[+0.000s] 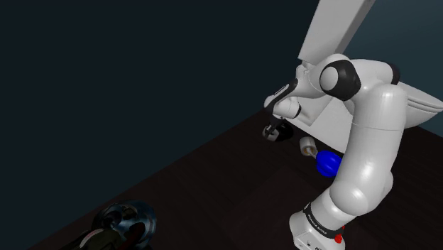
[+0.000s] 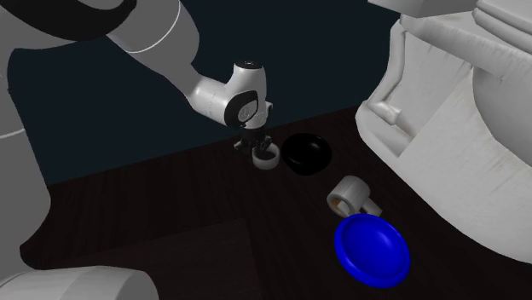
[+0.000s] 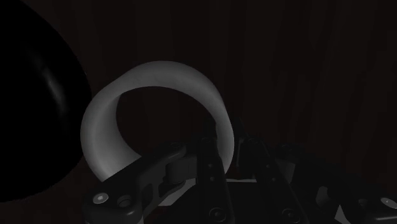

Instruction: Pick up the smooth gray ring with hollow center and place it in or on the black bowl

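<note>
**A:** Where was the grey ring (image 2: 266, 160) at that moment?

**B:** In the black gripper (image 2: 258, 147), just beside the black bowl (image 2: 307, 154), on the bowl's side away from the white toilet-like fixture (image 2: 460, 128). In the wrist view the two fingers (image 3: 208, 156) pinched one wall of the band, and its hollow centre stood open next to them.

**A:** So the grasp was made. Was it lifted?

**B:** I couldn't tell whether it hung clear of the dark wooden surface (image 2: 170, 204). It sat low, about level with the bowl.

**A:** And what was left?

**B:** As I judged it, the short carry over the bowl's rim and the release, since the ring was outside the bowl.

**A:** Was anything else near the bowl?

**B:** A grey collar with a stub (image 2: 349, 196) lay a little way off, towards the fixture, with a blue dish (image 2: 372, 247) farther from the bowl. Neither sat between the ring and the bowl.
</note>
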